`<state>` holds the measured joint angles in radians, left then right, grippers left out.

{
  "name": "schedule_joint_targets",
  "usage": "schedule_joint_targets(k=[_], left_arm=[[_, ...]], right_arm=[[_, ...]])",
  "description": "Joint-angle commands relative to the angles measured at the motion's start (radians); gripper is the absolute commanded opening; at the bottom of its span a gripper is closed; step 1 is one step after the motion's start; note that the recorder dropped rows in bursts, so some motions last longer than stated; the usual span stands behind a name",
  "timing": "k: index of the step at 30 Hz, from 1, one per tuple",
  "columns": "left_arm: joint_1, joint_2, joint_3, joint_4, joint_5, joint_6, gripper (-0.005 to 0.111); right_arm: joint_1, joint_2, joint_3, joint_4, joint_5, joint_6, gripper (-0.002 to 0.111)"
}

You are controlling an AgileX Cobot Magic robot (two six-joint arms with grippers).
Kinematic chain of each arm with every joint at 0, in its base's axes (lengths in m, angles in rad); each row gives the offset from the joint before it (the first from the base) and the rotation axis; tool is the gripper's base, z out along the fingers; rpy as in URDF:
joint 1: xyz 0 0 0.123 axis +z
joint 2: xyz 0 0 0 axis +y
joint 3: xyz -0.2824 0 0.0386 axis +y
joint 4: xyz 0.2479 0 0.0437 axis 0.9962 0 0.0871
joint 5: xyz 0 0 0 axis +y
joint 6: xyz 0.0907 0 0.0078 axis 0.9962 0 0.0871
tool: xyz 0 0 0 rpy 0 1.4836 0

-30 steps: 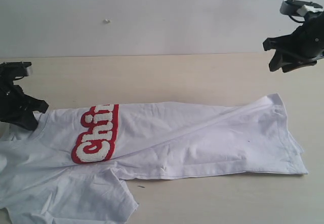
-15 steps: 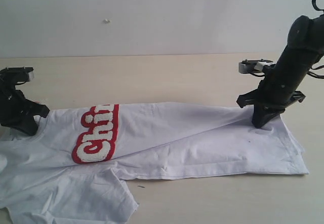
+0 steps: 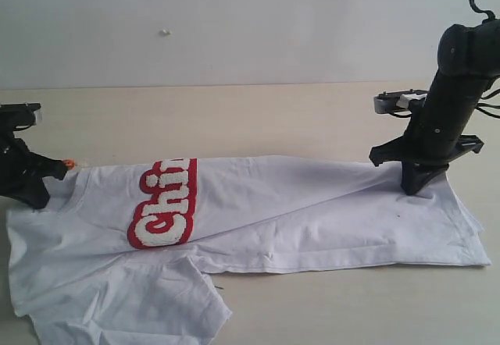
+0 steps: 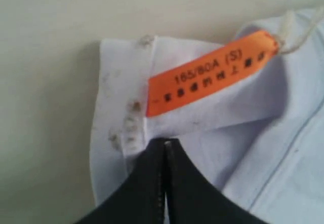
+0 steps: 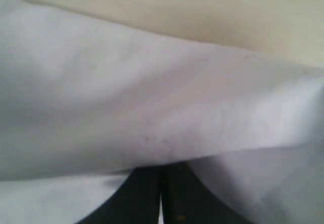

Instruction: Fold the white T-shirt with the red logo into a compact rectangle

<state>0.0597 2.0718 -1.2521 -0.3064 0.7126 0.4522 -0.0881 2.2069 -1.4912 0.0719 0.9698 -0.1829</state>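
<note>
Garment: the white T-shirt (image 3: 297,212) lies flat on the pale table (image 3: 273,119). In the exterior view its collar points to 9 o'clock, its hem to 3 o'clock, and one sleeve spills toward 7 o'clock.
Logo: the red logo (image 3: 164,204) shows only "Chin"; the rest is turned under at the far fold.
Left gripper (image 4: 163,148): jaws pressed together, pinching the collar edge just beside the orange neck tag (image 4: 212,72).
Right gripper (image 3: 414,187): jaws pressed together on a raised fold of cloth near the hem corner.
Handling: we judge the cotton light, limp and not fragile. It should sag between the two holds and drag on the table.
Where to hold: we favour the seamed edges, collar rib and hem, catching both layers so the fold stays shut.
</note>
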Motion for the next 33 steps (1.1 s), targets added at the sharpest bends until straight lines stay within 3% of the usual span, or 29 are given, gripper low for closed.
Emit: schedule_joint_targets(k=[1,11,15,21,24,28,33], left_arm=[[0.010,-0.002,-0.015,0.011,-0.019,-0.011,0.000],[0.010,-0.025,-0.030,-0.032,-0.057,-0.036,0.000],[0.010,-0.062,-0.030,-0.112,-0.023,0.039,0.000],[0.010,-0.147,-0.030,-0.162,0.070,0.119,0.000],[0.005,-0.210,-0.016,-0.279,0.105,0.207,0.000],[-0.076,-0.296,0.057,-0.332,0.078,0.334,0.000],[-0.271,-0.367,0.137,-0.288,0.078,0.307,0.000]], right_arm=[[-0.013,0.037,0.018,-0.063,-0.036,-0.012,0.000],[-0.013,-0.044,0.018,-0.016,-0.026,-0.037,0.000],[-0.013,-0.078,0.018,-0.007,-0.004,-0.057,0.000],[-0.013,-0.141,0.018,0.148,0.004,-0.140,0.000],[-0.011,-0.184,0.018,0.201,-0.002,-0.179,0.000],[-0.006,-0.228,0.018,0.209,0.002,-0.184,0.003],[-0.006,-0.250,0.020,0.244,0.039,-0.184,0.012]])
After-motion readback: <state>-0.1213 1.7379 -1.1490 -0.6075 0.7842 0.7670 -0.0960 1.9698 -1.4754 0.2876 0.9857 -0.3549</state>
